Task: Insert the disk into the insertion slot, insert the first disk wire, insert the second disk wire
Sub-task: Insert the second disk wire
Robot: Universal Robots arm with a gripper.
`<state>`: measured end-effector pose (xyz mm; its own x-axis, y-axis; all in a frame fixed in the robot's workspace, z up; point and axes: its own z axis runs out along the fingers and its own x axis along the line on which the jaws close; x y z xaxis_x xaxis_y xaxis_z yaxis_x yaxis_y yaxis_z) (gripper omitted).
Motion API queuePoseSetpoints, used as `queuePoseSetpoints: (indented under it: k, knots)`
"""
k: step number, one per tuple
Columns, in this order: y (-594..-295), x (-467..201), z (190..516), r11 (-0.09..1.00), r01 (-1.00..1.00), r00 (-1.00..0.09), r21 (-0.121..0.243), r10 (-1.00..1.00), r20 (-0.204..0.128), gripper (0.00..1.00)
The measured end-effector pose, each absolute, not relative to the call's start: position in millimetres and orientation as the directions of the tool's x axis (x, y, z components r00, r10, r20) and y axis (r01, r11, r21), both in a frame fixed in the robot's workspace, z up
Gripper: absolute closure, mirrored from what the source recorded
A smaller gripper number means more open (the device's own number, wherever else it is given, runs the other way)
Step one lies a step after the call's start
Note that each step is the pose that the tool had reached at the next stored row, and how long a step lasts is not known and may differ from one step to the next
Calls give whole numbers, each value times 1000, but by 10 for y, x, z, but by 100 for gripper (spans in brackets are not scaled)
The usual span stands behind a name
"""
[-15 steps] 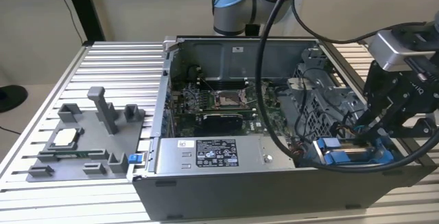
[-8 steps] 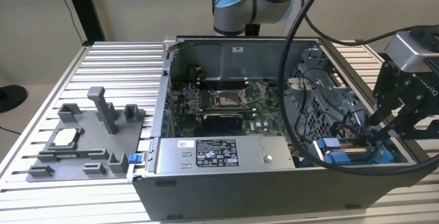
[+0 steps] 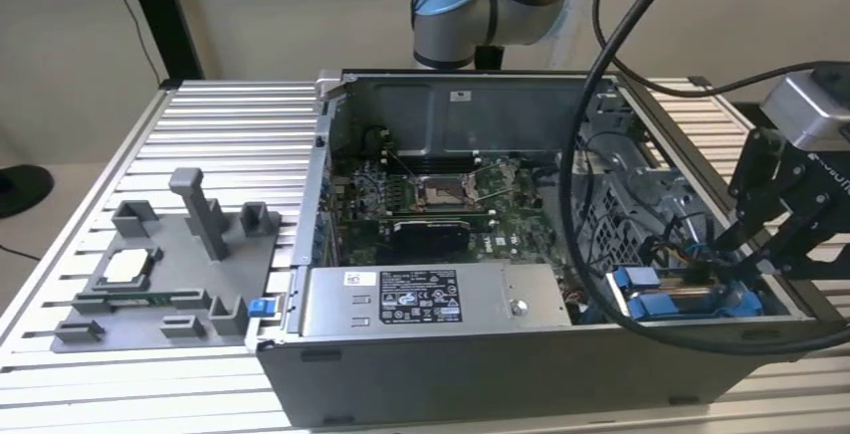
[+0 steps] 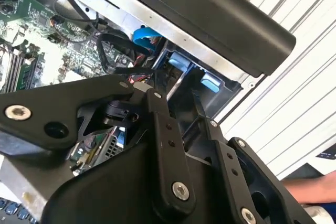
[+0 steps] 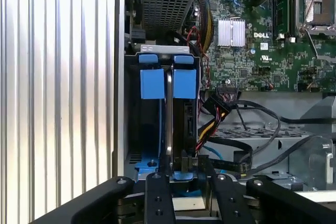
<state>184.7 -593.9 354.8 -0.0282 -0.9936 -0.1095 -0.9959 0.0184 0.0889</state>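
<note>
The disk stands on edge in the insertion slot, a grey bay with bright blue tabs at the case's front corner on the exterior view's right. My gripper reaches down at the bay's near end, its two black fingers open on either side of the disk's edge. The gripper also appears over the blue tabs in the second wrist view, and above the bay in the exterior view. A black connector on red, yellow and black wires and a black flat cable lie loose beside the bay.
The open computer case sits on a ribbed metal table. Inside it are the motherboard, a labelled grey power supply box and a perforated cage. A grey fixture with parts stands at the exterior view's left.
</note>
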Motion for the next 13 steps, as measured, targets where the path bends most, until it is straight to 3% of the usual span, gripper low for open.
queuePoseSetpoints:
  k: [13]
  knots:
    - [-5944,1869,3451,27,-994,-42,104,-988,-146,0]
